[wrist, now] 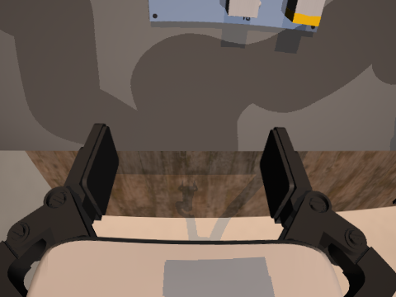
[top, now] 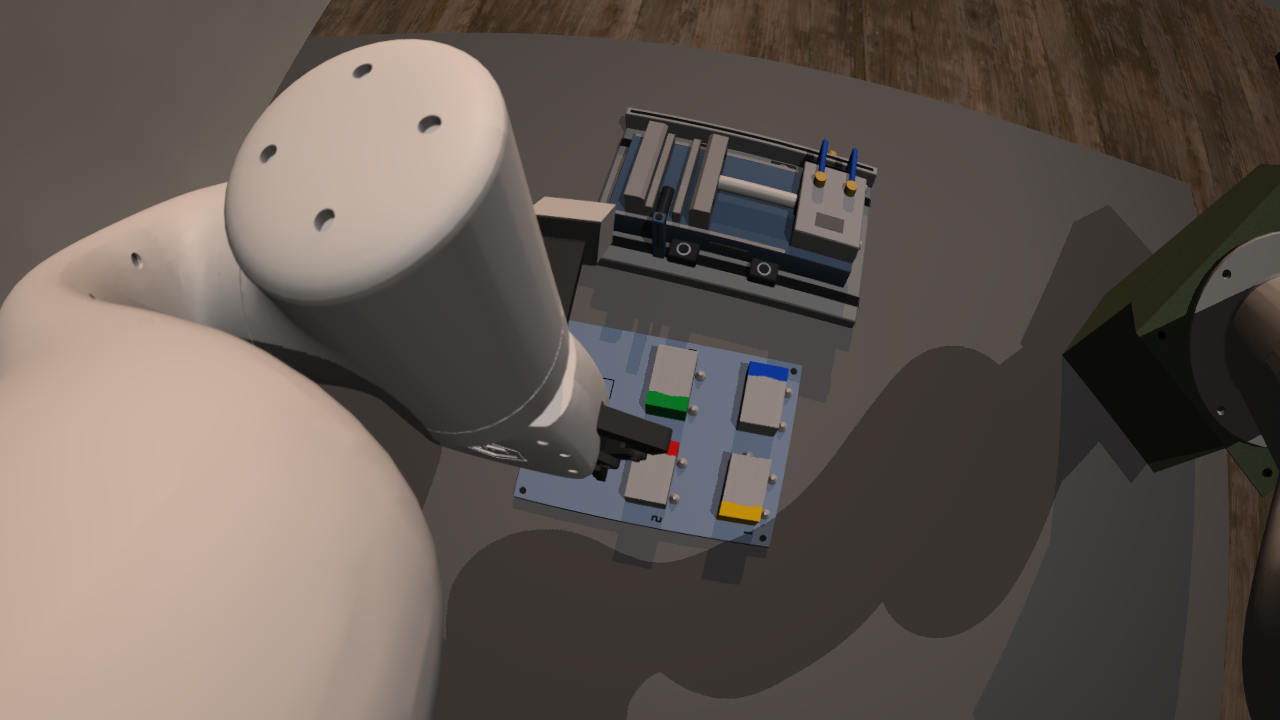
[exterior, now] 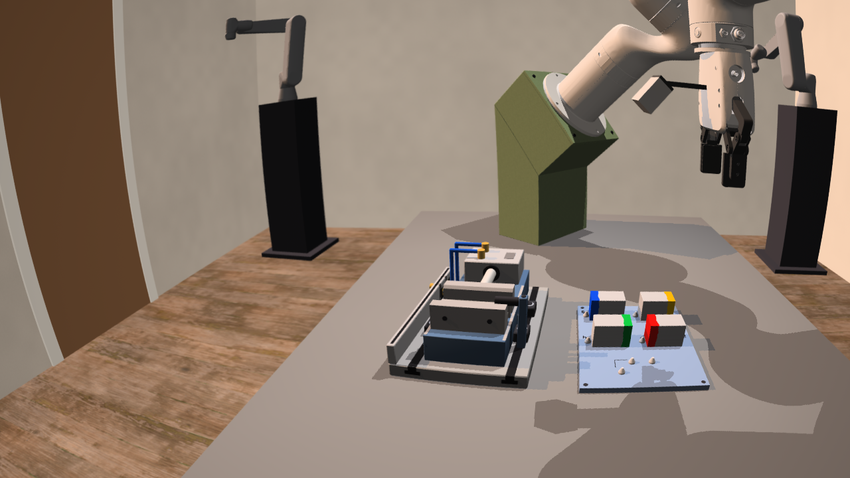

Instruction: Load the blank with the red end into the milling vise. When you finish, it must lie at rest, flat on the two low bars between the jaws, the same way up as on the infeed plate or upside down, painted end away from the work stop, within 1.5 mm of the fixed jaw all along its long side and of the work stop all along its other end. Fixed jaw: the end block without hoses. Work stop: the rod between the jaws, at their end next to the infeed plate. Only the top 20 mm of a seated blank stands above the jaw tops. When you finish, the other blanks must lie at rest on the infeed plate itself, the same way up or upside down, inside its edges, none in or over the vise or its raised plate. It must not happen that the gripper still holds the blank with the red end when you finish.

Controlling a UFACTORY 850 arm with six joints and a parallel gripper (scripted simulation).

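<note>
The blank with the red end (top: pixel 650 481) (exterior: pixel 670 330) (wrist: pixel 243 6) lies on the infeed plate (top: pixel 544 488) (exterior: pixel 600 377) (wrist: pixel 186 12); in the top view my gripper partly covers its red end. My gripper (exterior: pixel 722 176) (wrist: pixel 189 143) is open and empty, high above the table; the wrist view shows the table edge and floor between its fingers. In the vise, the fixed jaw (top: pixel 646 167) (exterior: pixel 468 315), the moving jaw (top: pixel 709 183) (exterior: pixel 479 290) and the work stop (top: pixel 665 198) (exterior: pixel 507 301) show, with no blank between the jaws.
Blanks with green (top: pixel 673 368) (exterior: pixel 609 331), blue (top: pixel 763 402) (exterior: pixel 610 305) and yellow (top: pixel 745 479) (exterior: pixel 652 305) (wrist: pixel 309 6) ends stand on the plate beside small pins. Blue hoses (top: pixel 823 159) (exterior: pixel 453 261) rise at the vise's far end. A green pedestal (exterior: pixel 534 148) carries the arm.
</note>
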